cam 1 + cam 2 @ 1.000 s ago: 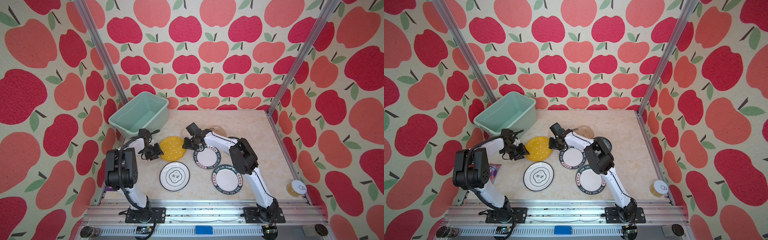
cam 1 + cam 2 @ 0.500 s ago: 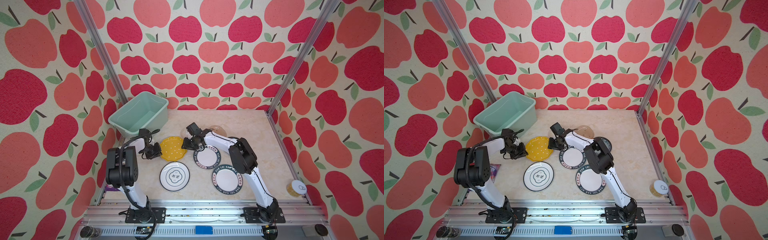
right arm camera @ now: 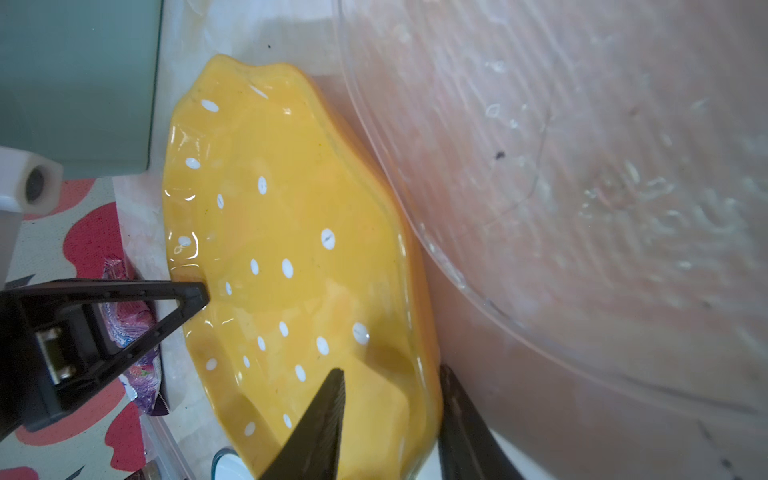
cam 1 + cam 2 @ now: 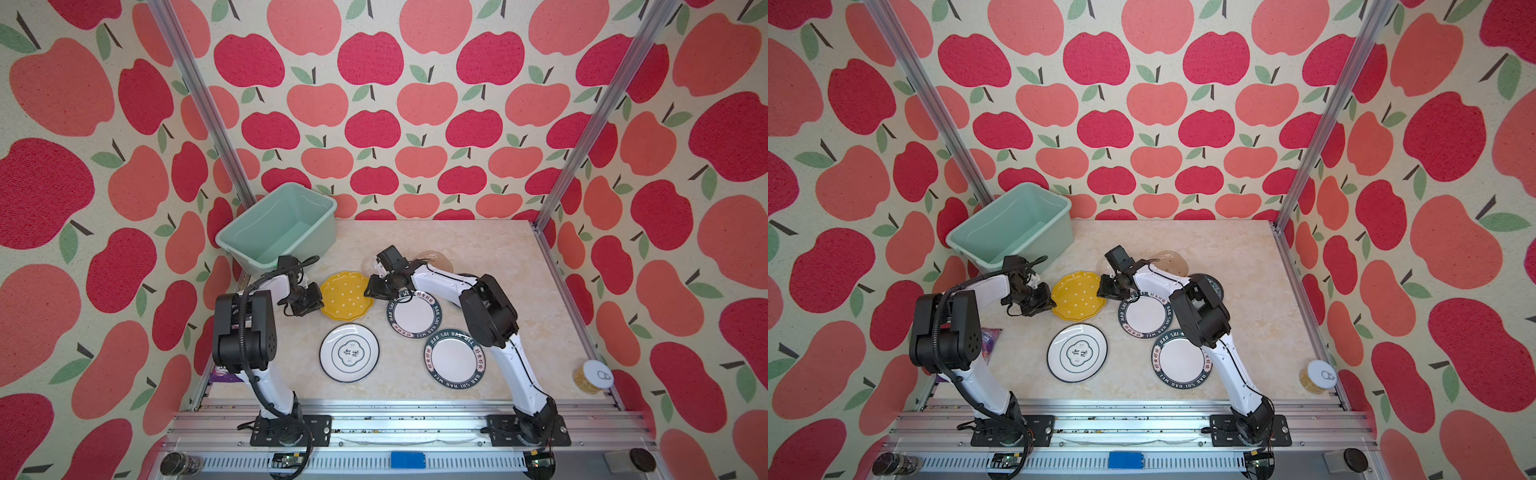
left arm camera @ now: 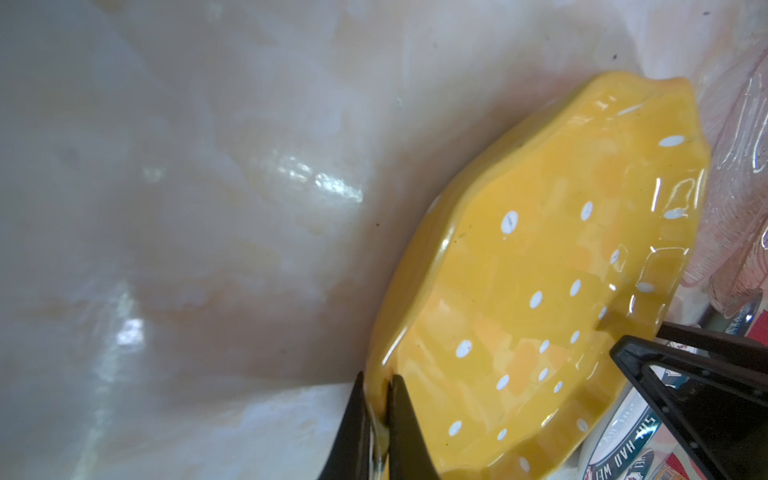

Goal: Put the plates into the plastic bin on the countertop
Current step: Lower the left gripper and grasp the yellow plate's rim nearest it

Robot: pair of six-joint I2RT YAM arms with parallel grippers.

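Apple walls (image 4: 374,124) round the beige countertop (image 4: 478,257), and we've got left gripper (image 5: 376,378) clamped tight on rim of the yellow plate (image 4: 347,296), right gripper (image 3: 392,370) part-open w/ jaws astride its opp. edge, plate near plastic bin (image 4: 291,195), not in it.

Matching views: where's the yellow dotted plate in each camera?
Top view: yellow plate just in front of the plastic bin.
Top view: yellow plate, same spot.
Left wrist: yellow plate close up, rim pinched by the left hand.
Right wrist: yellow plate close up, between plastic bin and clear glass plate.
Shared landmark: the clear glass plate beside its rim.
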